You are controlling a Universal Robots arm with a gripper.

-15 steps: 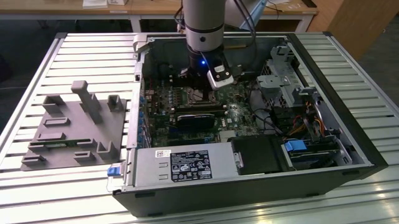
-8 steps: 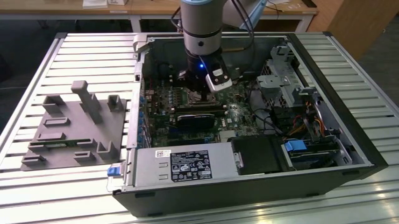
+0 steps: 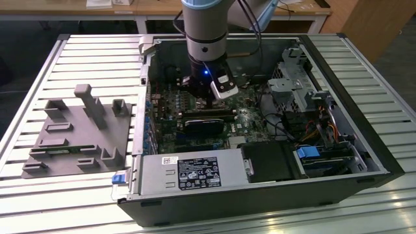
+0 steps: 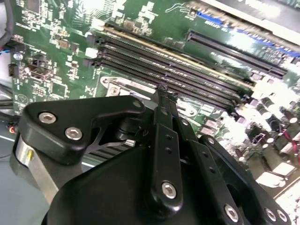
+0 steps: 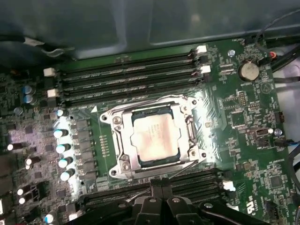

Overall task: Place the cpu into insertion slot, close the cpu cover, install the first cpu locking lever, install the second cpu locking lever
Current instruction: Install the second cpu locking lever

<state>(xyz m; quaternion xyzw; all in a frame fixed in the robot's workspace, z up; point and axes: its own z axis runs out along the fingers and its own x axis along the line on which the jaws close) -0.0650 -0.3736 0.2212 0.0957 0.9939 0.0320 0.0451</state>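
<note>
First wrist view, item one: your gripper (image 5: pixel 161 190) enters at the bottom centre, its black fingers (image 5: pixel 156 193) pressed together with nothing between them. In the second wrist view the same narrow tip (image 4: pixel 165 93) sits centre frame over the motherboard (image 4: pixel 61 28).

Item two: the cpu (image 5: pixel 153 138), dull silver, lies flat in the insertion slot (image 5: pixel 123 165) at centre frame in the first wrist view, just above the fingertips. The cpu cover (image 5: pixel 180 112) frames the chip, lying down around it. You cannot tell how the locking levers stand.

Item three: long black memory slots (image 5: pixel 126 82) run above the socket.

Exterior view: your arm (image 3: pixel 204 29) descends from top centre into the open computer case (image 3: pixel 351 122); a grey fixture block (image 3: pixel 71 131) stands at left on the slatted table (image 3: pixel 39 204).
</note>
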